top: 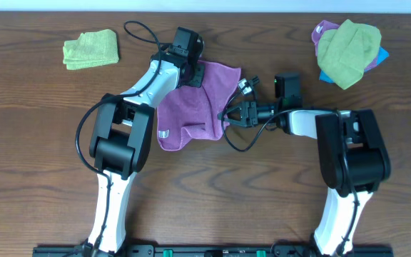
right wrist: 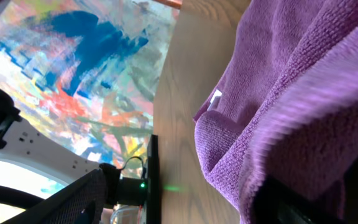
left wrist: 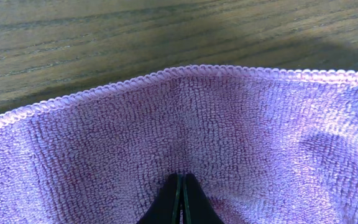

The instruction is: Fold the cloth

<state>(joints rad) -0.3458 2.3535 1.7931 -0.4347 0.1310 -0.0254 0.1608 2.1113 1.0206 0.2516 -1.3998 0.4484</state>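
Across the middle of the wooden counter (top: pixel 41 143) lies the cloth (top: pixel 198 107), a purple-magenta sheet that is rumpled rather than flat, with its right side bunched and its near-left corner spread out. Only the overhead view shows this whole outline and both arms reaching in from the near edge. The left arm crosses over the cloth's left side to its far edge, and the right arm comes in from the right.

Far left on the counter sits a folded lime-green cloth (top: pixel 91 50), well apart. At the far right another lime-green cloth (top: pixel 347 48) lies on top of a purple one (top: pixel 325 30) and a blue one (top: pixel 382 57).

Overhead, the left pincer (top: pixel 191 73) is hidden under its own wrist. The left wrist view shows it (left wrist: pixel 180 198) pressed tight together, with the fuzzy looped pile creasing in towards the tips, so it has the cloth pinched just inside the stitched hem.

The right pincer (top: pixel 228 114) stands at the cloth's right edge with its jaws spread. Its wrist view, tipped sideways, shows purple folds hanging close to the lens, and I cannot tell whether the jaws touch them.

A small white tag (top: pixel 163 133) marks the near-left corner and also shows in the right wrist view (right wrist: pixel 214 99).
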